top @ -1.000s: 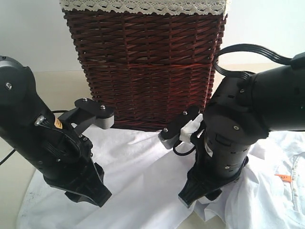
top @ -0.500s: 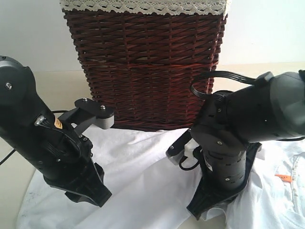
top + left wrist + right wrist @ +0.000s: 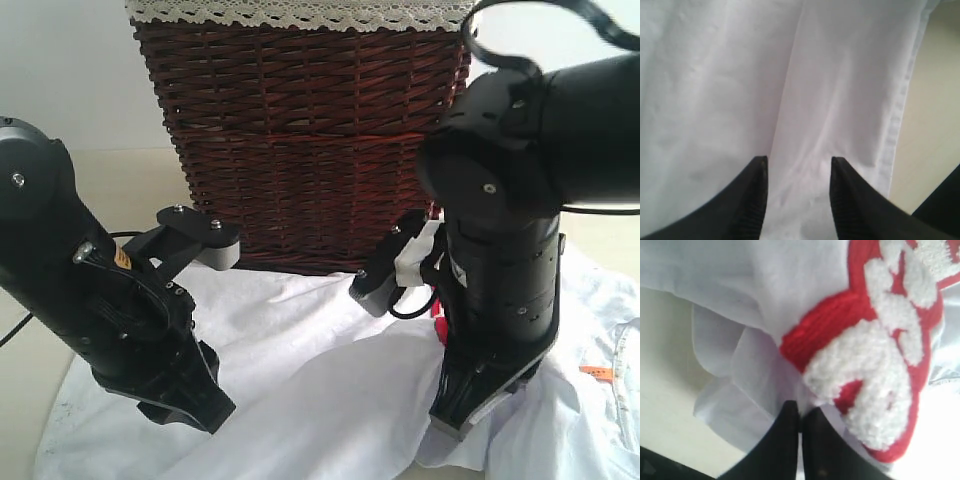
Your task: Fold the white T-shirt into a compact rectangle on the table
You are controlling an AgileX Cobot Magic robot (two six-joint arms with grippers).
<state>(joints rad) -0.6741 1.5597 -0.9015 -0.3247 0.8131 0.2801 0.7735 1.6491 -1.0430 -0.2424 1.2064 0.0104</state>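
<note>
Behind the work area you see a plain white wall [image 3: 70, 60] in soft, even light. In front of it a dark wicker basket [image 3: 300, 140] with a cream lace-edged liner [image 3: 300, 12] stands on the pale beige counter [image 3: 130, 175], though you can't tell whether it touches the wall.

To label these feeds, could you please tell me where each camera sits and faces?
Exterior view: off the arms, faces wicker basket; left arm, right arm show.
Left wrist view: on left arm, looks past left gripper at white T-shirt, table.
Right wrist view: on right arm, looks at right gripper pinching the shirt beside its fuzzy red-and-white design.
Shared: all show the shirt.
</note>
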